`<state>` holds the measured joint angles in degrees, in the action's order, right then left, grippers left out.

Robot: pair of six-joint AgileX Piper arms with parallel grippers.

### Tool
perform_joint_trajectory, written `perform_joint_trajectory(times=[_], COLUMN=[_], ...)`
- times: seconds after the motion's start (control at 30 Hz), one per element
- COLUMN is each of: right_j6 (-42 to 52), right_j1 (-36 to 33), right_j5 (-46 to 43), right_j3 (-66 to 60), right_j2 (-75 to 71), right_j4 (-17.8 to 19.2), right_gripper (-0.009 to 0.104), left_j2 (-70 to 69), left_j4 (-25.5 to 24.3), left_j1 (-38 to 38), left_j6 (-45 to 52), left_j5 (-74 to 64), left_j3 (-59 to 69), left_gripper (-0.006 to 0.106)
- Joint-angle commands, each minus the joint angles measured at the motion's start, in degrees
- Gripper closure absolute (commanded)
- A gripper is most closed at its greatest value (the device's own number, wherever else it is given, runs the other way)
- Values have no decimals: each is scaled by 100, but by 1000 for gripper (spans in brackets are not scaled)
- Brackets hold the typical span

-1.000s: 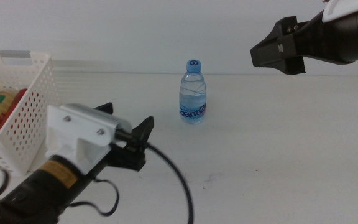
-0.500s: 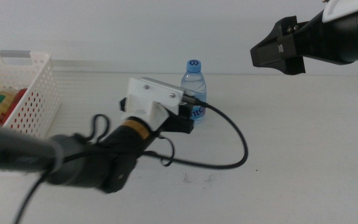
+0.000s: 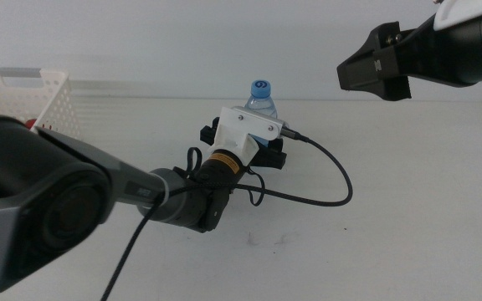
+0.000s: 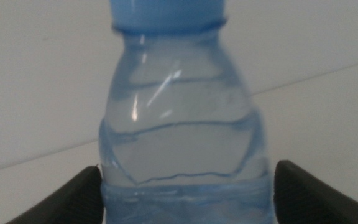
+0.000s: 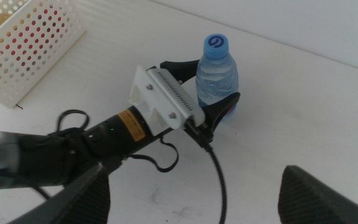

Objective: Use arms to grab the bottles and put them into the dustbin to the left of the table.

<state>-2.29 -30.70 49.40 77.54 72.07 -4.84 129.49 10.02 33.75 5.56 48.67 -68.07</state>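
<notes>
The blue-capped water bottle (image 3: 262,94) stands upright at the back middle of the table (image 3: 392,209). My left gripper (image 3: 248,142) is open with one jaw on each side of the bottle's lower body. The left wrist view shows the bottle (image 4: 179,124) filling the gap between the jaws, close to both. The right wrist view shows this bottle (image 5: 216,74) with the left gripper (image 5: 205,82) straddling it. My right gripper (image 3: 373,67) hangs open high at the back right, well away from the bottle. The dustbin (image 3: 47,90) is at the far left.
The left arm's black cable (image 3: 333,180) loops over the table to the right of the bottle. Through the holes of the white dustbin (image 5: 27,43), red and yellow things show inside. The left arm's bulky body (image 3: 40,209) covers the table's front left.
The left arm has swung from the front left, near the dustbin, up to the bottle, and its open jaws now sit around it. The right arm and the bottle have not moved.
</notes>
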Motion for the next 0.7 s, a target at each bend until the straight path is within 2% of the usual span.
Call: perform_joint_trajectory(times=[0.0,0.2,0.27,0.33,0.5,0.53,0.6,0.67], right_j6=[40,40,40,40,40,40,40,40], right_j1=[-9,-9,-9,-9,-9,-9,-9,-9], right_j5=[-11,-11,-11,-11,-11,-11,-11,-11], right_j3=[19,19,19,19,19,19,19,19], right_j2=[-37,-37,-37,-37,-37,-37,-37,-37], right_j4=[14,14,14,14,14,14,14,14], right_gripper=[3,3,3,3,3,3,3,3], left_j2=[178,596,644,627,-418,-726,-1561,-2351], left_j4=[250,453,631,963,2204,2443,3196,4282], left_j1=[0,0,0,0,68,94,111,111], left_j6=[193,193,220,440,1293,1393,1997,2958], left_j5=[-15,-44,-48,-48,-848,-1109,-1765,-2412], left_j3=[-213,-715,-762,-762,-61,199,725,1157], left_gripper=[7,8,14,30,92,102,102,102])
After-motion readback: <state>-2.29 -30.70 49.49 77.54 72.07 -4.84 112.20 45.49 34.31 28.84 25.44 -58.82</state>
